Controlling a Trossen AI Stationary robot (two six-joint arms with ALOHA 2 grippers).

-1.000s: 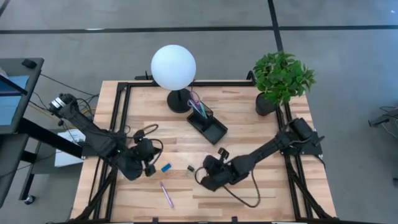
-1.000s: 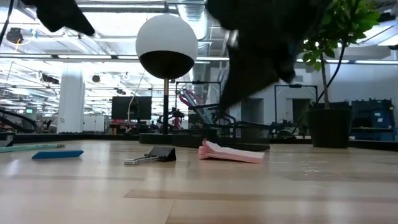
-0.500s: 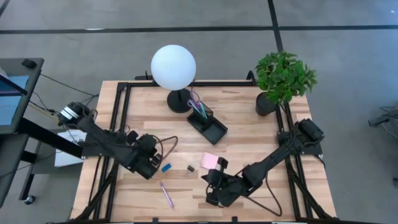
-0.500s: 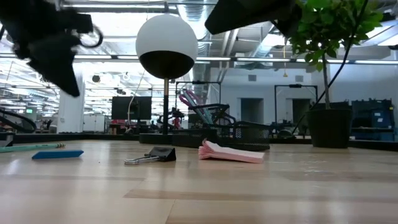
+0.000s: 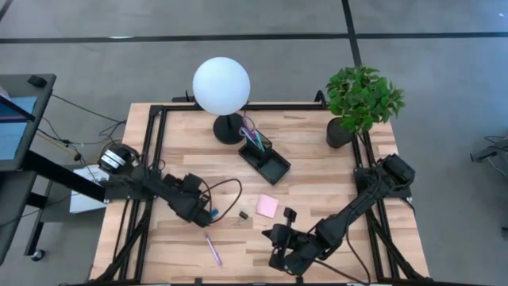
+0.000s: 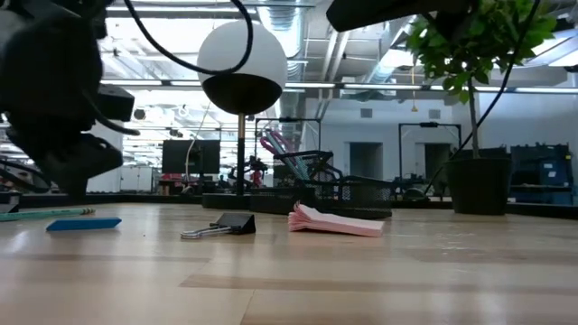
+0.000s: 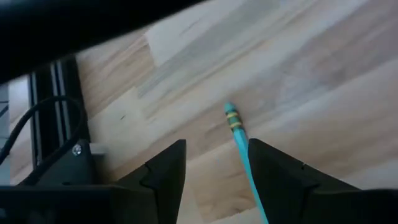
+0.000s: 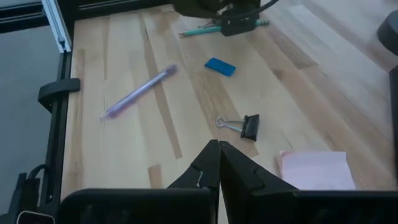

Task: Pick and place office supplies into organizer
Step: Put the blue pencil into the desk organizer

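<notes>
The left gripper [image 5: 208, 216] is held low over the table [image 5: 317, 159] toward its left front part, with its fingers [image 7: 165, 171] spread apart and nothing between them. In the left wrist view a teal pen [image 7: 239, 134] is seen lying flat on the wood in the gap between the two fingertips, its banded end pointing away from the gripper; whether the fingers touch it cannot be told. A blue block [image 8: 220, 66] lies just beside that gripper.

The right gripper [image 8: 218, 155] is held near the front edge of the table, right of the middle, with its fingers pressed together and nothing in them.

A purple pen [image 5: 213, 248] lies near the front edge, left of the middle. A black clip [image 5: 243, 214] with wire handles lies between the blue block and a pink sticky-note pad [image 5: 267, 206], which is found flat near the middle of the table, its sheets slightly fanned.

The black organizer [image 5: 264, 159] stands toward the back edge, set at an angle, just beside the dark base of a lamp [image 5: 221, 86] with a white globe. Pens are seen standing in its taller section, nearer the lamp. A potted plant [image 5: 359, 102] is placed at the back right corner.
</notes>
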